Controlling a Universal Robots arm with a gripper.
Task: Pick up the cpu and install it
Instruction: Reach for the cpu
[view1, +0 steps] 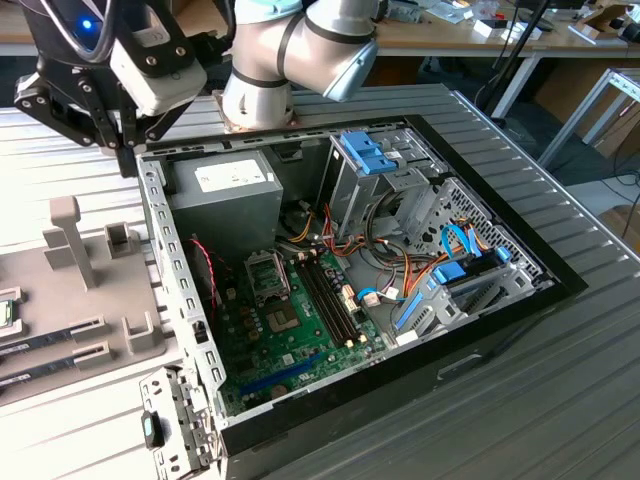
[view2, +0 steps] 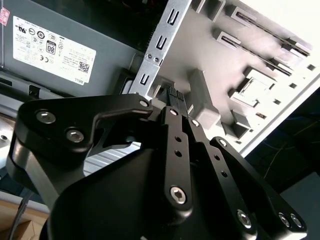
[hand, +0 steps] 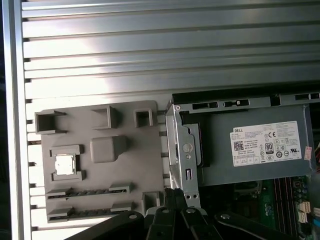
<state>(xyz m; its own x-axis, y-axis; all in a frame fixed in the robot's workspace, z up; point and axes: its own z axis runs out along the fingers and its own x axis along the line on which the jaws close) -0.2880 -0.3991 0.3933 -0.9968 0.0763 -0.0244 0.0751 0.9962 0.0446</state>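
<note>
Over the metal side wall of the open black computer case (view1: 470, 335), just beside its grey power-supply box (hand: 250, 150), the black end effector (hand: 174, 194) hangs with its fingers pressed together, pinching nothing. The small flat square silver-topped cpu (hand: 65, 165) lies in a square recess of the grey moulded parts tray (hand: 145, 145) on the ribbed metal counter (hand: 150, 50). It is well apart from the end effector, on the side away from the case. Long memory sticks (hand: 85, 192) sit in the tray's slots.

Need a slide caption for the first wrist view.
CPU sits in a pocket of the grey tray; claw hovers near power supply.
</note>
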